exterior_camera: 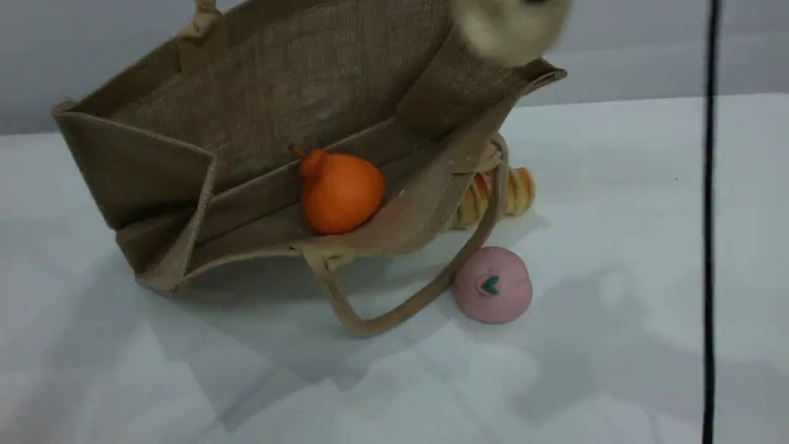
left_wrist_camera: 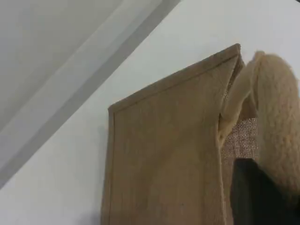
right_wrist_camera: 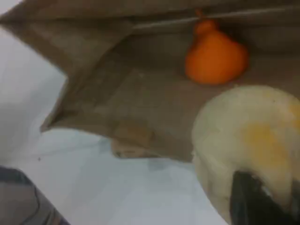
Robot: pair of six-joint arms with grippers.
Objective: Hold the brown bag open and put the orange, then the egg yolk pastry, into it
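Observation:
The brown bag [exterior_camera: 265,105] lies tipped with its mouth facing the camera, its upper side lifted by one beige handle [left_wrist_camera: 276,117]. My left gripper [left_wrist_camera: 255,197] is shut on that handle. The orange [exterior_camera: 339,192] rests inside the bag on its lower wall and also shows in the right wrist view as the orange [right_wrist_camera: 215,56]. The egg yolk pastry [exterior_camera: 511,28] hangs blurred above the bag's right corner. In the right wrist view the pastry [right_wrist_camera: 243,140] fills the lower right, with my right gripper [right_wrist_camera: 255,201] shut on it. Both arms are out of the scene view.
A pink ball with a green mark [exterior_camera: 493,285] sits on the white table by the bag's lower handle loop [exterior_camera: 370,324]. An orange-striped bread roll [exterior_camera: 502,194] lies behind that handle. A black cable [exterior_camera: 712,246] hangs down at the right.

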